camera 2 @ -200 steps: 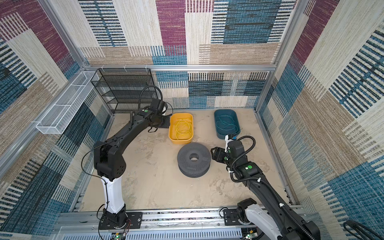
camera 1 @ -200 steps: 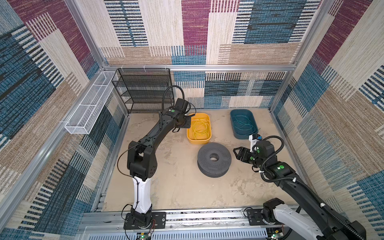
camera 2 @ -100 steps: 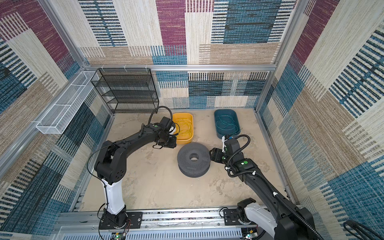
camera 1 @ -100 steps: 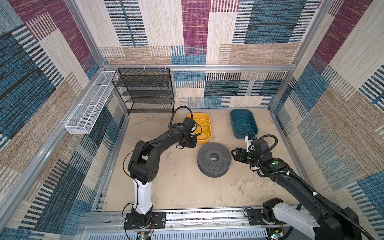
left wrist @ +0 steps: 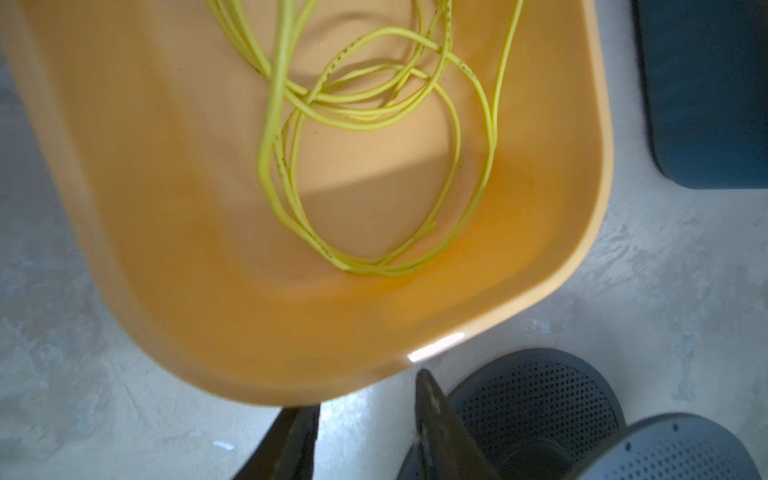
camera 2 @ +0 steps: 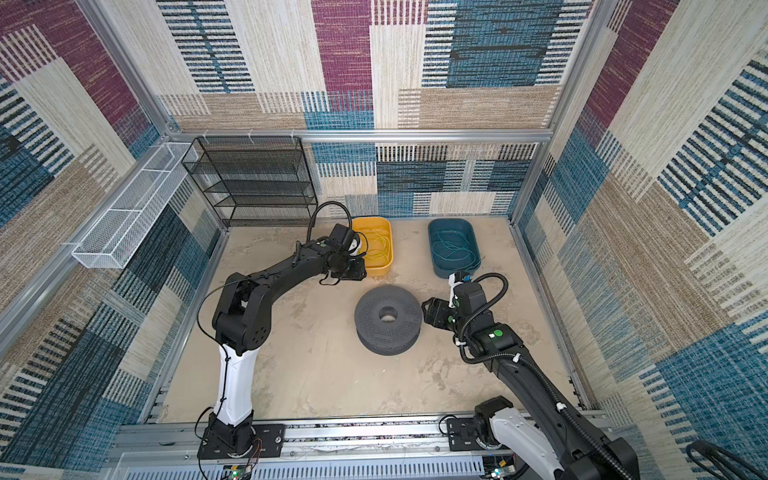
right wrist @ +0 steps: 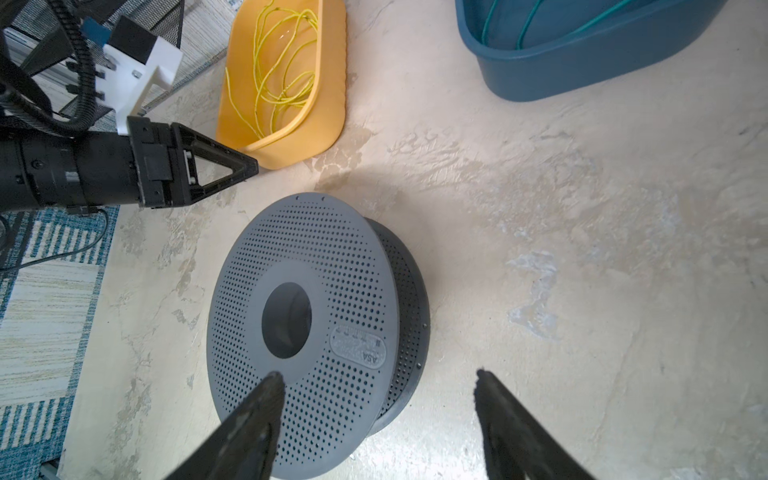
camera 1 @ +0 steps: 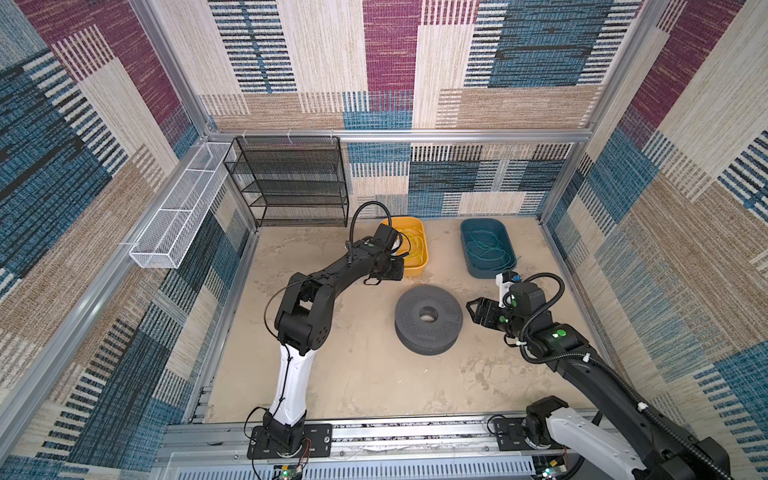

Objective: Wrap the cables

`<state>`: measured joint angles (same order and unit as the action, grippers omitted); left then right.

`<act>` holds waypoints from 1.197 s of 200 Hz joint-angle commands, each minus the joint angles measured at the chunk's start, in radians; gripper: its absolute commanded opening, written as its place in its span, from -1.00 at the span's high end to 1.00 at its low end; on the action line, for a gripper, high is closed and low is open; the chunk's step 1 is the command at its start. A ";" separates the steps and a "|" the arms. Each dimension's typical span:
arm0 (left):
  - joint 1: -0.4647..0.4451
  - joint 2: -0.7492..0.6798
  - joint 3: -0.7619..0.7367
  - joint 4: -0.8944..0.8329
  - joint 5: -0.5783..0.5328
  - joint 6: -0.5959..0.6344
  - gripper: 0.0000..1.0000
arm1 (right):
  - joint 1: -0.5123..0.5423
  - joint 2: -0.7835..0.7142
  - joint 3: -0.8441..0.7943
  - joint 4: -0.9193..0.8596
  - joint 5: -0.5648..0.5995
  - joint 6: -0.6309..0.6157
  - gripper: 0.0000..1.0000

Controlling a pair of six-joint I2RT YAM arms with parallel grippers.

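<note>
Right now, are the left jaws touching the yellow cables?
Apart. In the left wrist view the left gripper, jaws open, sits outside the yellow bin; the cables lie inside it.

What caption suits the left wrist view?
Thin yellow cables lie looped in the orange plastic tub, left tool open just outside its rim.

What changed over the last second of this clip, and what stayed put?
The left end effector pulled back from above the yellow bin and down to its near corner, holding nothing. The right end effector, the grey spool, the yellow cables and the blue bin stayed put.
</note>
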<state>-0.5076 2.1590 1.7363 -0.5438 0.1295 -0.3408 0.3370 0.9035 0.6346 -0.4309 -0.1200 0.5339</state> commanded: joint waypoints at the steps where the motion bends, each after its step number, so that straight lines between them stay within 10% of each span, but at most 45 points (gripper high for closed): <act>1: 0.007 0.025 0.029 -0.006 -0.064 0.011 0.19 | 0.000 -0.010 0.007 -0.004 0.020 0.004 -0.49; 81: 0.012 0.009 0.063 0.015 -0.012 -0.003 0.19 | 0.001 -0.050 -0.006 -0.024 0.003 0.008 -0.50; 239: 0.013 -0.921 -0.792 0.068 -0.048 -0.174 -0.22 | 0.006 0.372 -0.006 0.285 -0.193 0.013 -0.39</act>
<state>-0.4957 1.3125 1.0046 -0.4480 0.1318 -0.4797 0.3370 1.2888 0.6731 -0.2359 -0.2211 0.4755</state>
